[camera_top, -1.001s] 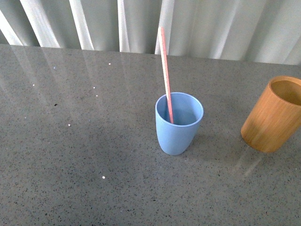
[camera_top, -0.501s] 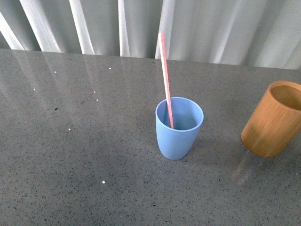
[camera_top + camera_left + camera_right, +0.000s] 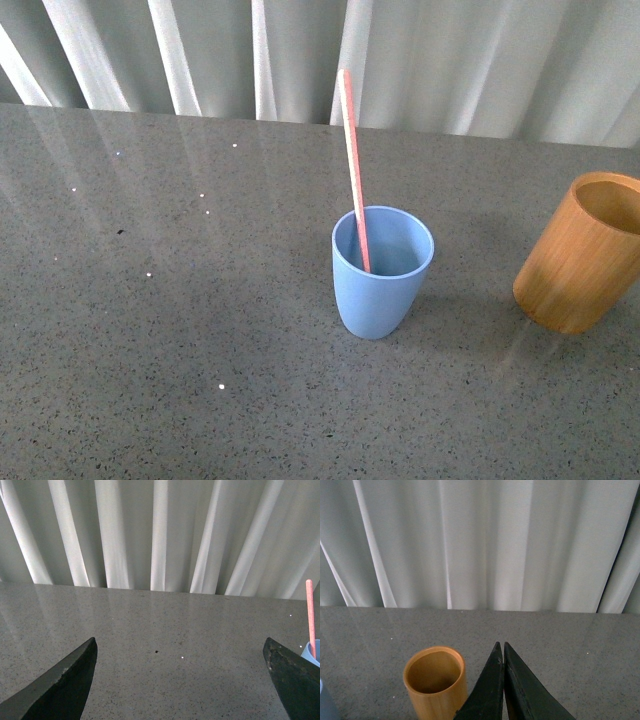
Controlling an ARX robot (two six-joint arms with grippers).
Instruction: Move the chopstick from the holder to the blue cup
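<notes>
A pinkish-red chopstick (image 3: 352, 160) stands in the light blue cup (image 3: 382, 285) at the table's middle, leaning against its rim. The orange-brown wooden holder (image 3: 575, 270) stands at the right edge of the front view, and nothing shows inside it in the right wrist view (image 3: 435, 682). Neither arm appears in the front view. My left gripper (image 3: 180, 652) is open over bare tabletop, with the chopstick (image 3: 310, 615) and the cup's rim (image 3: 312, 652) at that view's edge. My right gripper (image 3: 500, 647) is shut on nothing, beside the holder.
The grey speckled tabletop (image 3: 170, 330) runs back to a white pleated curtain (image 3: 450, 60). Small white specks lie on the table's left half.
The front view has shifted slightly, so the table edge and objects sit a little lower in the picture. The chopstick, cup and holder keep their places relative to each other.
</notes>
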